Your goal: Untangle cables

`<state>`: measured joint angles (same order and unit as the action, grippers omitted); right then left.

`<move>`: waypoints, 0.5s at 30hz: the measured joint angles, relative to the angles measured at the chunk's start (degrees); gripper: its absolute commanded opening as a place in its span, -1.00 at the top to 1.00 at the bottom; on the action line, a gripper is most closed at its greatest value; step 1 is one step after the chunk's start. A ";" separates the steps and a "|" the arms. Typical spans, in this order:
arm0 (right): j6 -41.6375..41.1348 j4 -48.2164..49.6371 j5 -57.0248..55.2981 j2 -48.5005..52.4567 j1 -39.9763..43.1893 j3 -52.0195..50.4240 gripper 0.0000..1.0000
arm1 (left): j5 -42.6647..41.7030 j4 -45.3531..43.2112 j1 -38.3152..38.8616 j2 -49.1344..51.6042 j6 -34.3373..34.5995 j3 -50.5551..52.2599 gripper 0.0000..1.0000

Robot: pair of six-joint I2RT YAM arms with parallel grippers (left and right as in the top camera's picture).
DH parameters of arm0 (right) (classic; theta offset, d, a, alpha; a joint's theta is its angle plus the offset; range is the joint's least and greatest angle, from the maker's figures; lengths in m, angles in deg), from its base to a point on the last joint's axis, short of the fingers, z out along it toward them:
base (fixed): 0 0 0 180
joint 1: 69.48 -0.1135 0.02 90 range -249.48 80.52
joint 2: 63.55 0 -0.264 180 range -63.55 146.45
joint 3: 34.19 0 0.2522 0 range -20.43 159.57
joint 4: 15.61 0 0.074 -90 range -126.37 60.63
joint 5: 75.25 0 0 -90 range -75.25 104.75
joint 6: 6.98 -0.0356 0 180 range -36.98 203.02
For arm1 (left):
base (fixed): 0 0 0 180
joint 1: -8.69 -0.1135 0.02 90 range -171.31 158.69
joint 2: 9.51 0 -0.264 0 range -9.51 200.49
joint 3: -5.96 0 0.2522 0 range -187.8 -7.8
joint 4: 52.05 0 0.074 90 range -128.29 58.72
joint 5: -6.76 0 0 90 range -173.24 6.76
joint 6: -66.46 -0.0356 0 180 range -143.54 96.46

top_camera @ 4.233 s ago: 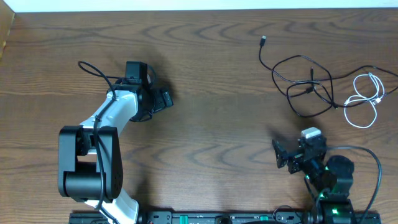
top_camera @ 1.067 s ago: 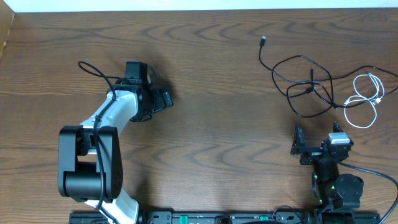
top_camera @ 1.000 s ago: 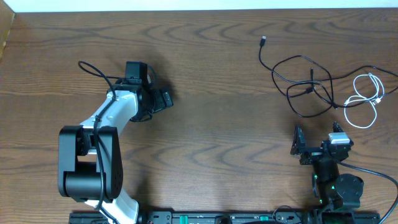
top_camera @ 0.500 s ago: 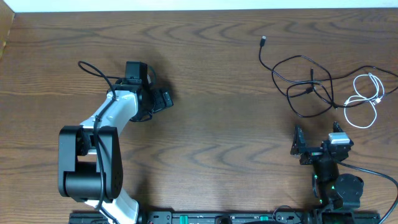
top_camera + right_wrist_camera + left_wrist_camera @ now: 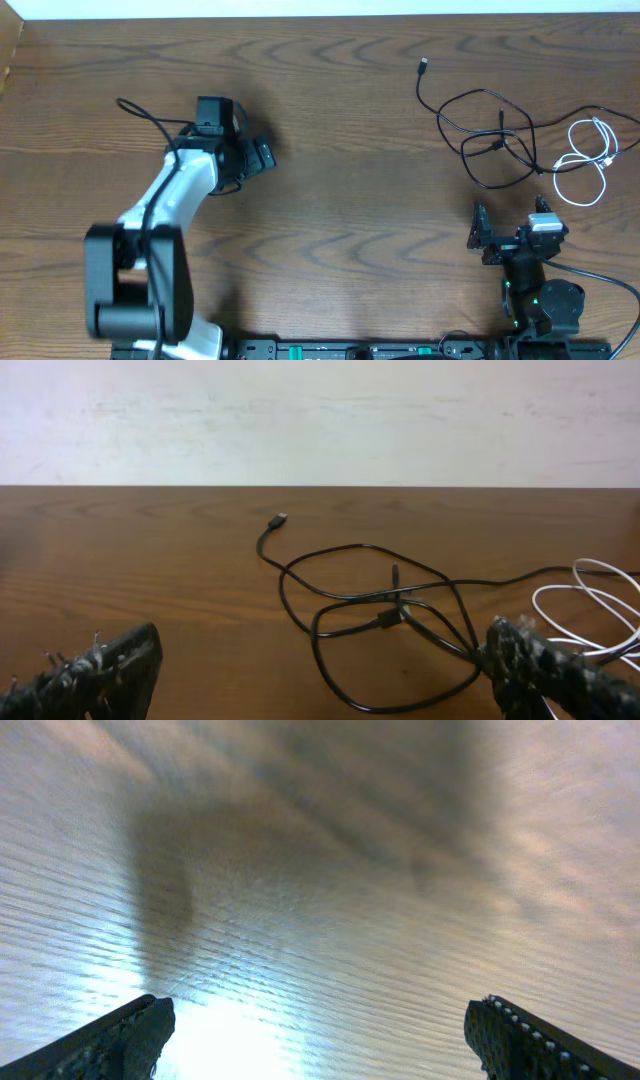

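Wood-grain surface (image 5: 350, 210), pale wall (image 5: 300, 7) as a strip along the top edge.

Overhead:
- black cables (image 5: 487, 150) upper right of frame, loose loops lying over each other
- one free plug end (image 5: 424, 66) trails out to the upper left of the pile
- white cable (image 5: 592, 165) coiled just right of the black ones. It meets a black strand near the right edge; can't tell which lies on top
- right pincer (image 5: 510, 222) lower right, just below the pile, spread wide and holding nothing
- left pincer (image 5: 258, 158) over in the left half, well apart from every cable, also spread and empty

Left wrist: blurred wood only. My two fingertips (image 5: 130, 1025) sit in the lower corners with a wide gap between them. No cable in sight.

Right wrist:
- view runs low across the surface to the wall
- black loops are dead ahead at centre frame, strands crossing in the middle
- the free plug is up and left of them
- white loops are at the right edge, partly behind my right finger
- both fingers are in the lower corners, wide apart

Handling, my read:
- cords are thin, light and limp, so pulling one strand will likely drag its neighbours across the smooth wood
- plugs are the only stiff parts
- best hold looks like the free plug end, or the cord right behind it, drawn away from the pile
- the white one looks least entangled, so it is probably the easy first removal
- cord lies flat, so the pinch has to close right at the surface
- main risk is a hard pull tightening the central crossing
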<state>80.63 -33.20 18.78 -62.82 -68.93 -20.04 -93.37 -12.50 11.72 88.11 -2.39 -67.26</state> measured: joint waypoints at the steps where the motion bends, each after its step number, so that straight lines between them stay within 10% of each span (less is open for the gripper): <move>1: 0.00 0.00 0.00 0.00 0.00 0.00 -0.99 | 0.00 0.28 0.00 -1.92 0.00 0.00 -0.96; 15: 0.00 0.00 0.00 0.00 0.00 0.00 -0.98 | 2.78 1.46 0.00 -11.93 -0.02 0.66 -0.95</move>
<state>80.63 -33.20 18.78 -62.82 -68.93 -20.04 -90.59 -11.04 11.72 76.18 -2.41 -66.61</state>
